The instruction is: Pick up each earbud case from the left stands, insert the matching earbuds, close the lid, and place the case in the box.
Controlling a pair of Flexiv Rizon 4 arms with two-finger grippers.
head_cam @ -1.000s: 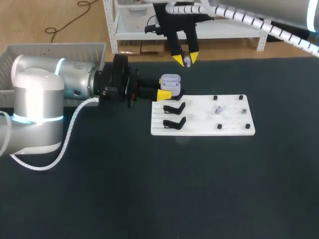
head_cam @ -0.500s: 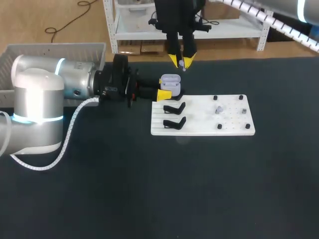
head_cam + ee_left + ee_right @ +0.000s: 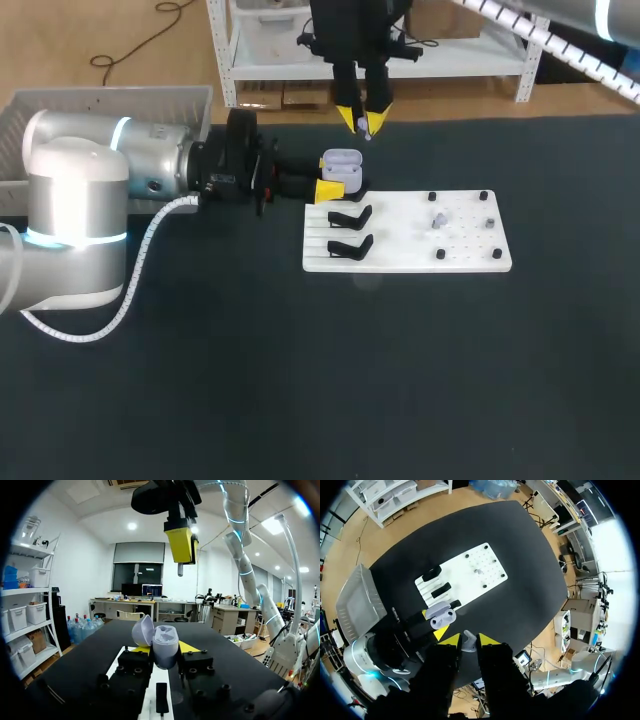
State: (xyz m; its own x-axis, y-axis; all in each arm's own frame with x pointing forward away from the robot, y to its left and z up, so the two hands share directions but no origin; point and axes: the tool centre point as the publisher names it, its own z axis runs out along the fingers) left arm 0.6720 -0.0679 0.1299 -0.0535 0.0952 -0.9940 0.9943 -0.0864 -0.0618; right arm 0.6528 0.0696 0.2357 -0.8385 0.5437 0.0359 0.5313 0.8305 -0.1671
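The right hand (image 3: 365,121), coming in from the far side of the black counter (image 3: 300,380), pinches a small pale earbud (image 3: 180,570) between its two yellow tips. The stem points down, and the earbud hangs well above the pale lilac plastic earbud case (image 3: 342,163). The left hand (image 3: 164,651) clamps that case from both sides, with its lid hinged open and its wells facing up, just beyond a corner of the white pegboard (image 3: 470,252). To seat the earbud well, the right hand likely needs to centre over an open well and match the stem's angle. It should then lower slowly while the left hand holds steady. The raised lid stands close to that path and could be clipped. Nearby are two empty black stands (image 3: 350,216) on the board and a second pale earbud (image 3: 440,219) among its pegs. A grey plastic box (image 3: 60,103) sits well apart at far left.
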